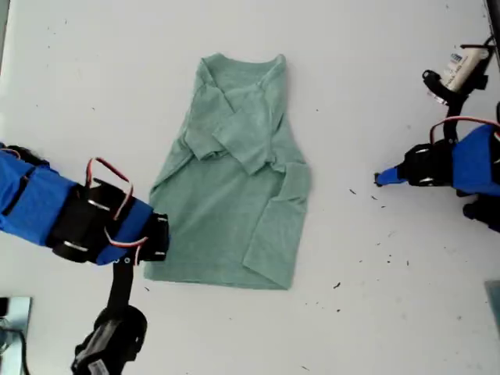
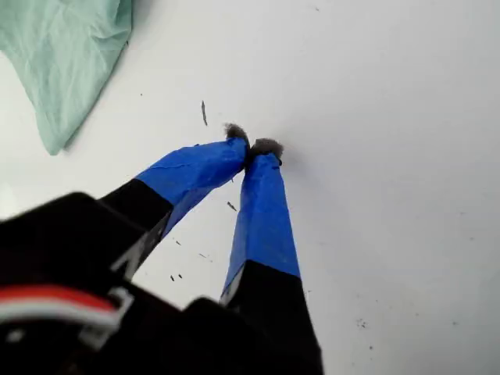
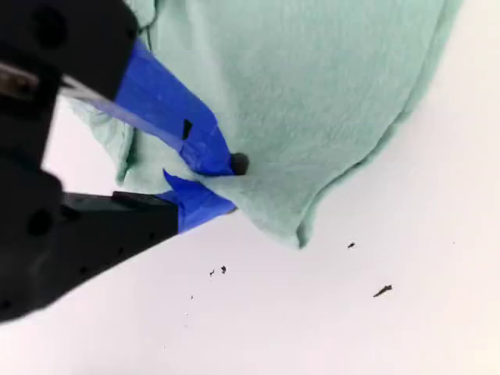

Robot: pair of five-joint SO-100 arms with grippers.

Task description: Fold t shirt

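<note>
Exterior view: the t shirt (image 1: pixel 234 180) lies in the middle of the white bench (image 1: pixel 375 312), both sleeves already turned in over the chest, neckline toward the top of that view. One blue arm reaches to the shirt's bottom hem corner at the exterior view's left; the other waits well apart at the exterior view's right. First wrist view: our first pincer (image 2: pixel 254 147) is closed, tips touching, with nothing between them, hovering over bare bench with the shirt off to one side. Second wrist view: our second pincer (image 3: pixel 223 183) is clamped on the hem, one finger above the cloth and one beneath. We judge the next fold needs a secure pinch through both layers, lifted low and carried sideways toward the shirt's middle.
</note>
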